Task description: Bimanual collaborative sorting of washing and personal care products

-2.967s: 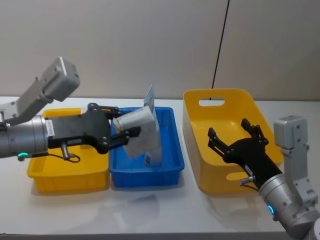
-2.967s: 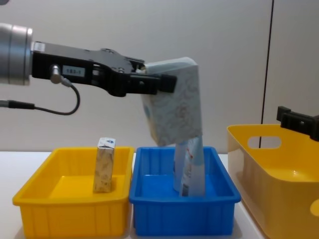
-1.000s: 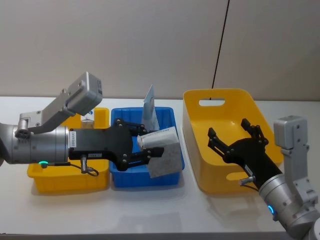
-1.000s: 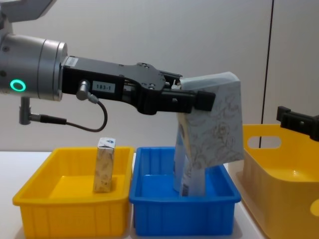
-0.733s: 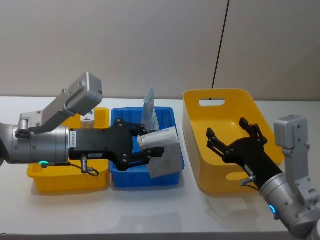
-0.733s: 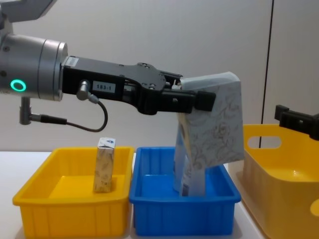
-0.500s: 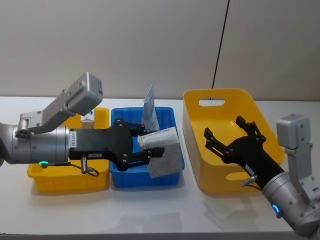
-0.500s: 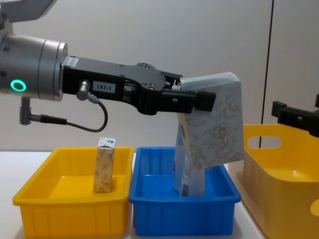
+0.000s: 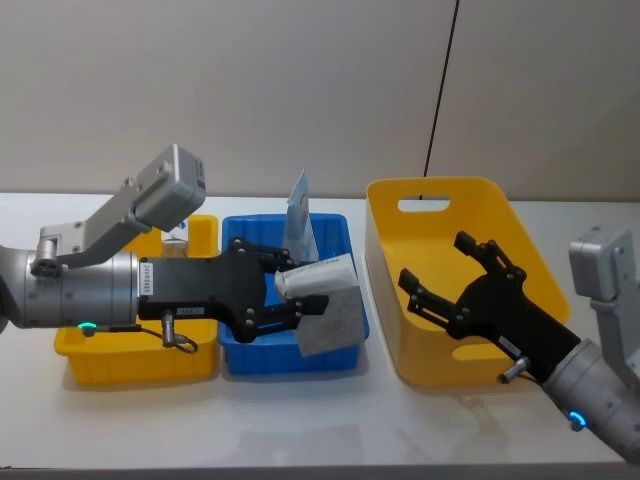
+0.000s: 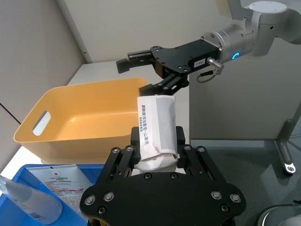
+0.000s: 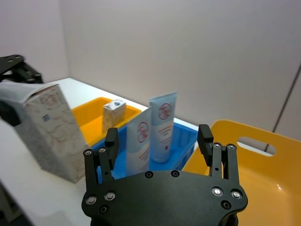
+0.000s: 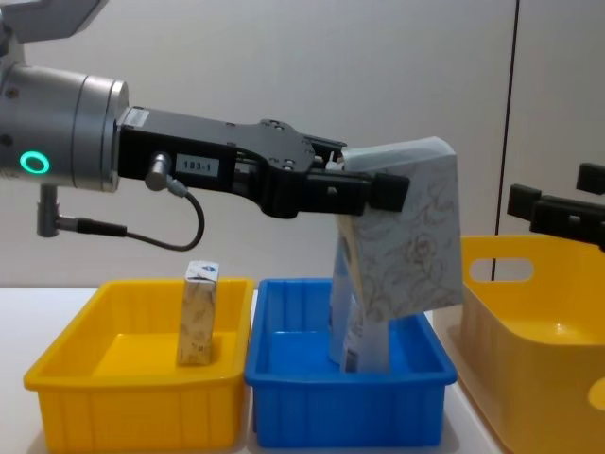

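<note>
The left gripper [image 9: 300, 290] is clamped on a tilted mottled carton [image 9: 326, 318], held in the air above the blue tray [image 9: 290, 362], with light-blue pouches [image 12: 357, 326] standing just behind and below it. To its right the right gripper [image 9: 432, 260] hangs spread wide over the yellow basket [image 9: 440, 186], facing the carton; a small carton [image 12: 198, 317] stands in the yellow tray [image 12: 132, 376].

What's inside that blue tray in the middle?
Two tall light-blue pouches stand inside the blue tray. From above, the carton held by the left pincer hides part of its floor.
</note>
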You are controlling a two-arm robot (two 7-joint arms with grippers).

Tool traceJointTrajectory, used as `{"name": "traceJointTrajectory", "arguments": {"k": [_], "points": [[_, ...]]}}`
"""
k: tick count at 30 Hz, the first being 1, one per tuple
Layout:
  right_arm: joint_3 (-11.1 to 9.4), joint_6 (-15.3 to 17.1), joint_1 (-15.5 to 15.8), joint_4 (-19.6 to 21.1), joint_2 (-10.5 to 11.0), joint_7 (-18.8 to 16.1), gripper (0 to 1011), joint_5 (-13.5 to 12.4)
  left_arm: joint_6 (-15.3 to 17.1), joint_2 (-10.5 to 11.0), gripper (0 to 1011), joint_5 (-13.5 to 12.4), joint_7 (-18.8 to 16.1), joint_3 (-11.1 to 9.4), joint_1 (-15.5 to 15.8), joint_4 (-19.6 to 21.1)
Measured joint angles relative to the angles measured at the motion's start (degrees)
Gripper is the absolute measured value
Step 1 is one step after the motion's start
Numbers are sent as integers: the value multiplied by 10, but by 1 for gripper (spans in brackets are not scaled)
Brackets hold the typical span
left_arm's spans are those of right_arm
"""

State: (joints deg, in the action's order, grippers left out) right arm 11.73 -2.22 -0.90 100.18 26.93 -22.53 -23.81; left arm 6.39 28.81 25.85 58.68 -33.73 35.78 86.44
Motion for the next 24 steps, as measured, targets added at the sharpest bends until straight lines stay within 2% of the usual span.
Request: {"name": "traceJointTrajectory", "arguments": {"k": [12,24], "points": [[6,-15,-17,-10,54,-103,1002,-32,0,0,360,0,0,0,0,0],[29,-36,-52,-31,102,-214,1002,-50,0,0,360,0,0,0,0,0]]}}
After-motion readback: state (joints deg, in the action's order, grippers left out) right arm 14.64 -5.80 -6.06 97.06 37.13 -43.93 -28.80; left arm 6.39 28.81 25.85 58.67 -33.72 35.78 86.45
